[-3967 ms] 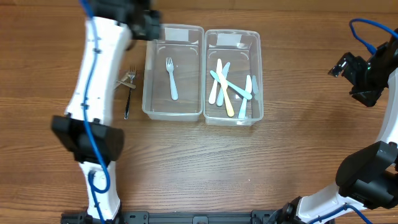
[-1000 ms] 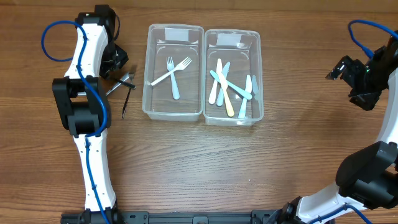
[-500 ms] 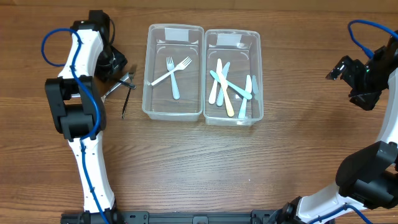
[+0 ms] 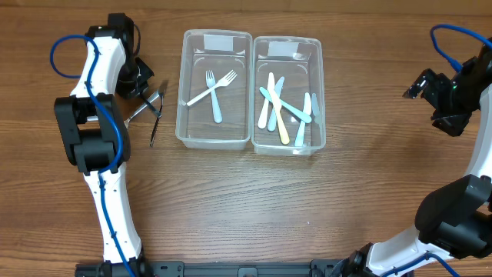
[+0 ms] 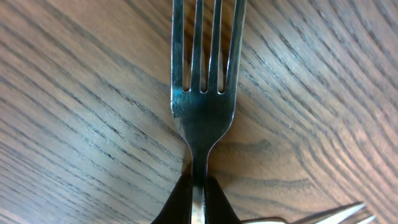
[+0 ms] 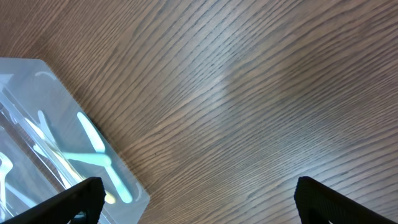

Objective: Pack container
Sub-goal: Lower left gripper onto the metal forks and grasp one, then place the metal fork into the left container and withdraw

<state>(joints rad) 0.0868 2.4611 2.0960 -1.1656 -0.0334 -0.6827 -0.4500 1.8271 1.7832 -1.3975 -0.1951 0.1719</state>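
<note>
So the silver metal fork (image 5: 202,118) is lying low over the wooden desk (image 4: 269,208), just left of the containers. The left tool (image 5: 198,200) is pinching its neck tight, tines pointing straight away from the wrist. The right tool (image 6: 199,196) is hanging spread wide, well apart on the far side. The nearer clear plastic container (image 4: 231,123) is holding a white fork (image 4: 201,96) and a pale blue fork (image 4: 214,106), while the other clear container (image 4: 288,150) is holding pastel knives (image 4: 278,108). I'm guessing this one's heading rightward into the fork bin.
</note>
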